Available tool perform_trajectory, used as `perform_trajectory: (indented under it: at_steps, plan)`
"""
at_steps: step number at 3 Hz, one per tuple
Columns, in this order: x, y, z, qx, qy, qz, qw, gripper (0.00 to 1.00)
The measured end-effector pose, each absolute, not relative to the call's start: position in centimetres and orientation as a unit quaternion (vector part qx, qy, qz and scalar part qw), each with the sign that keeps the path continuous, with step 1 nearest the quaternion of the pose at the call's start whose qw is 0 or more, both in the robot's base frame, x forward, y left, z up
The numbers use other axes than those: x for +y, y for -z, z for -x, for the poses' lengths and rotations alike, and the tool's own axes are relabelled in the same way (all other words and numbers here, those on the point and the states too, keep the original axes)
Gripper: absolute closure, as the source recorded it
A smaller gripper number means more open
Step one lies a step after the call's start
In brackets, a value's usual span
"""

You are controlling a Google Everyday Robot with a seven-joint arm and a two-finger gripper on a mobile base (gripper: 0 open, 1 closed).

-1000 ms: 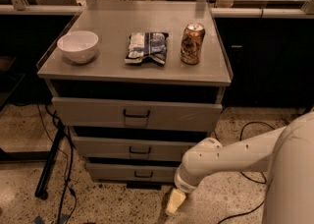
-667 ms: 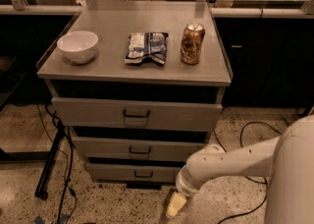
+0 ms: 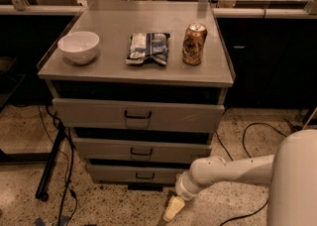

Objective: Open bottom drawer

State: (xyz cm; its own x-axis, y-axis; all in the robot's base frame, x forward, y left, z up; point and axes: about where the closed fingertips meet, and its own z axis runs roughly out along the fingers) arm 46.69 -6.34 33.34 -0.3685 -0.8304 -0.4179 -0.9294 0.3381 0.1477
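The bottom drawer [image 3: 124,174] is the lowest, shallowest grey front of the cabinet, with a small black bar handle [image 3: 145,176] at its centre. It looks closed. My gripper [image 3: 171,211] hangs at the end of the white arm [image 3: 225,170], low over the floor, in front of and to the right of the handle, not touching the drawer.
Two taller grey drawers [image 3: 99,113] sit above. On the cabinet top [image 3: 114,69] stand a white bowl [image 3: 78,46], a snack bag [image 3: 147,47] and a brown can [image 3: 193,44]. Cables [image 3: 247,136] lie on the floor at right; a black stand leg [image 3: 49,168] is at left.
The arm has dropped slightly lower and its elbow has shifted right; the gripper stays low in front of the cabinet. The drawers have not moved.
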Motion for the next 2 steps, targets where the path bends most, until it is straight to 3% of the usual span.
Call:
perform_trajectory:
  at_steps: [2]
  plan:
    - [-4.2, -28.3, -49.8, 0.810, -0.149, 0.553, 0.125, 0.00]
